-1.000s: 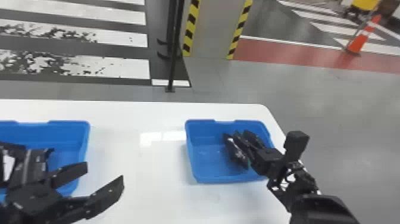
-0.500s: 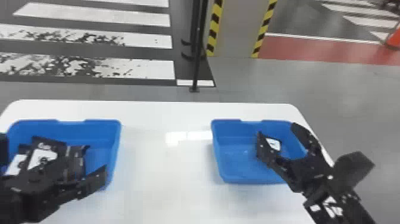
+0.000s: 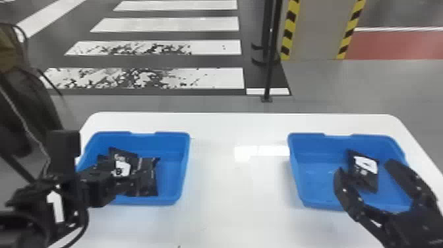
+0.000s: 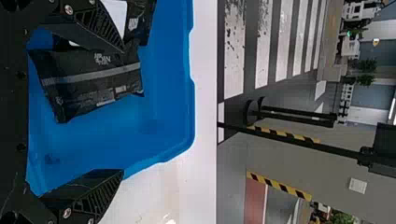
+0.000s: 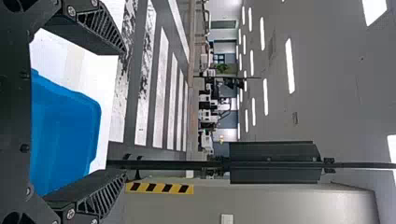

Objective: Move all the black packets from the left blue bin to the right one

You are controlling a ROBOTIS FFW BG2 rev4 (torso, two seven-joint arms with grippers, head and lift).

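I have the jaws of my left gripper [image 4: 123, 111] spread apart at the left bin [image 3: 185, 168]; one finger is over the packets, and I see nothing pinched. The right gripper [image 5: 124, 112] is also wide apart, above the right bin [image 3: 329, 145], and in the head view one black packet [image 3: 365, 173] shows between its two fingers, but they do not seem to press on it. Whether this packet lies fully on the bottom, I cannot tell.

So I judge the work as only partly done: one packet is at the right bin, while a pile of dark packets [image 3: 145, 178] waits in the left one. I count at least two there, partly overlapping, so the exact number I cannot give. These must still be carried across, and the overlap may make me take two together.

Both bins stand well apart on a white table [image 3: 224, 198], which has a bright reflection between them. Beyond it I see a grey floor with white crossing stripes [image 3: 214, 24], a thin black post [image 3: 270, 66], a panel [image 3: 316, 29] with yellow and black edges, and a red strip [image 3: 398, 46].
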